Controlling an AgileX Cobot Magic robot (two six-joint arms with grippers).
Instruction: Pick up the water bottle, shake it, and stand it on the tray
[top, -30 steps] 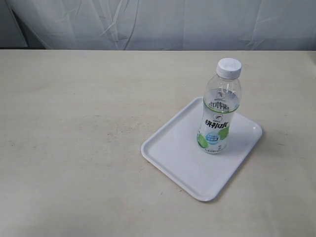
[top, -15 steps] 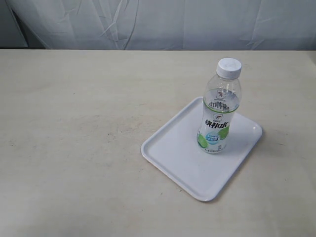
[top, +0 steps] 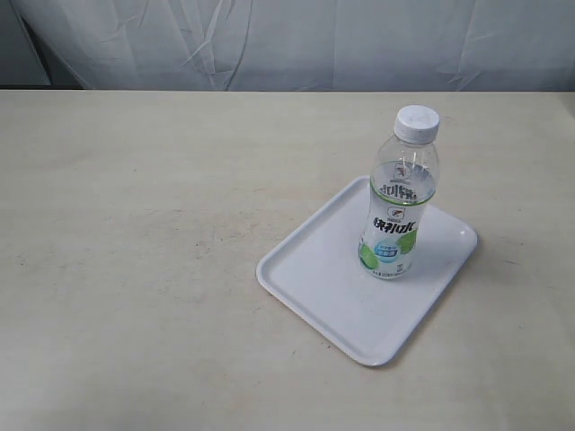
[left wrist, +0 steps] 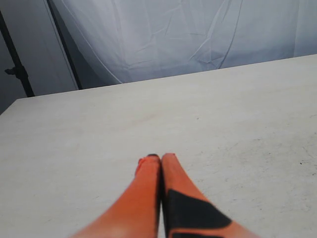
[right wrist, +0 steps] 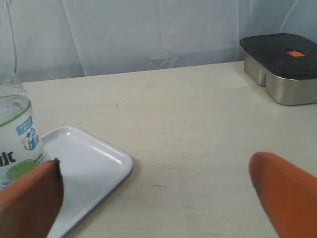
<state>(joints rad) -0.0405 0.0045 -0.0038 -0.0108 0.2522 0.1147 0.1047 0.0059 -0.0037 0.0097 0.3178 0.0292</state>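
The water bottle (top: 401, 196), clear with a white cap and a lime-pictured label, stands upright on the white tray (top: 314, 274) at the right of the table. No gripper shows in the exterior view. In the right wrist view the bottle (right wrist: 14, 134) stands on the tray (right wrist: 94, 158) beside one orange finger; my right gripper (right wrist: 156, 171) is open wide, apart from the bottle, with bare table between its fingers. In the left wrist view my left gripper (left wrist: 161, 157) is shut, its orange fingers pressed together over bare table with nothing held.
A metal container with a dark lid (right wrist: 282, 67) sits far off on the table in the right wrist view. A white curtain (top: 287, 40) hangs behind the table's far edge. A dark stand (left wrist: 15, 64) is beyond the table in the left wrist view.
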